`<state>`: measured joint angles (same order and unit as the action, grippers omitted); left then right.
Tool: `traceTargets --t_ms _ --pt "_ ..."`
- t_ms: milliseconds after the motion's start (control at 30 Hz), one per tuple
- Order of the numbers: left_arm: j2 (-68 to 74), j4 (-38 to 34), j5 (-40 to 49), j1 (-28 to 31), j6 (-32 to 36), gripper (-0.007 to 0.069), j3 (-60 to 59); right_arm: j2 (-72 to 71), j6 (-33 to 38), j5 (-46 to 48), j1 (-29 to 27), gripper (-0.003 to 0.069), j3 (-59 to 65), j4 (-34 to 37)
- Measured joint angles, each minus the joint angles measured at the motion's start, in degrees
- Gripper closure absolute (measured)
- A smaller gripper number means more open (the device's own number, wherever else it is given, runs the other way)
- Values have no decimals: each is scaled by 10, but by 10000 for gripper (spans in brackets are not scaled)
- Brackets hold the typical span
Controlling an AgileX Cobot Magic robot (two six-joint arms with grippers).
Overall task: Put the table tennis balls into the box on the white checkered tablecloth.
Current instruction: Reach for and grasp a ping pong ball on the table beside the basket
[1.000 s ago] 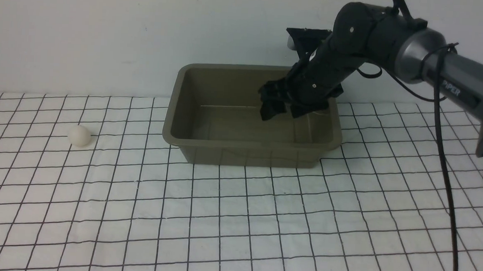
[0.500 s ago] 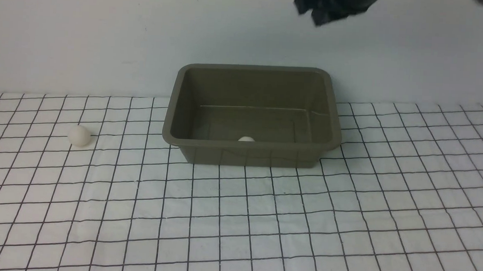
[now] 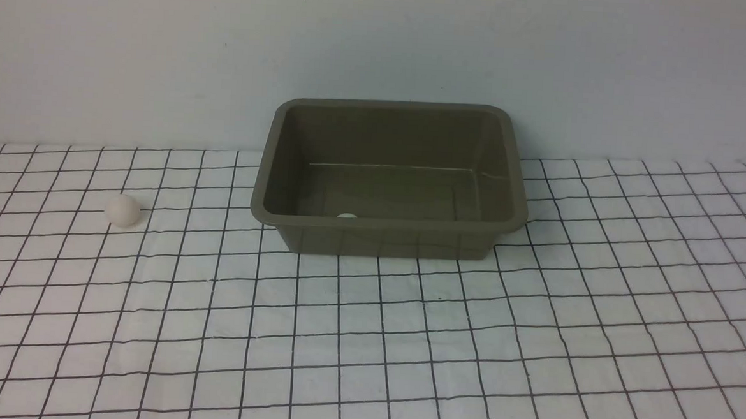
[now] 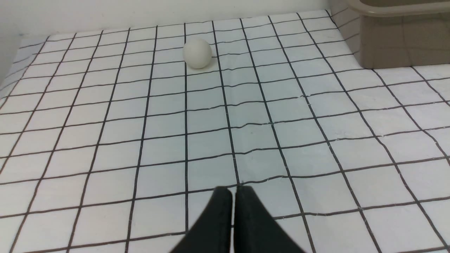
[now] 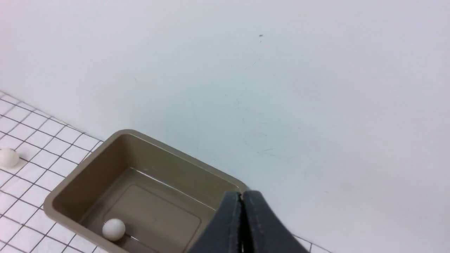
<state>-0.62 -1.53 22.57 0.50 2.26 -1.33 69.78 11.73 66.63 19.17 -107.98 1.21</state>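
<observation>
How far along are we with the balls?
Halfway. Done: one ball lies inside the box, by its near wall. In hand: nothing; the left pincer and right pincer are both shut and empty. Left: the other ball sits on the tablecloth, left of the box.

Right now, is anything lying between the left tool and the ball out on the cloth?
Nothing visible. Only bare white checkered tablecloth lies between the shut left tool and the table tennis ball.
</observation>
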Motion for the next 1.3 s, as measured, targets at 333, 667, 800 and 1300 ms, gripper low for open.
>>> traceTargets --t_ms 333,667,800,1300 --pt "0 0 0 0 0 629 0 -481 -100 -344 0 675 685 -113" --pt "0 0 0 0 0 629 0 -657 -233 -310 0 676 862 -177" --pt "0 0 0 0 0 629 0 -659 -237 -330 0 676 863 -181" --pt "0 0 0 0 0 629 0 -659 -239 -344 0 676 863 -182"
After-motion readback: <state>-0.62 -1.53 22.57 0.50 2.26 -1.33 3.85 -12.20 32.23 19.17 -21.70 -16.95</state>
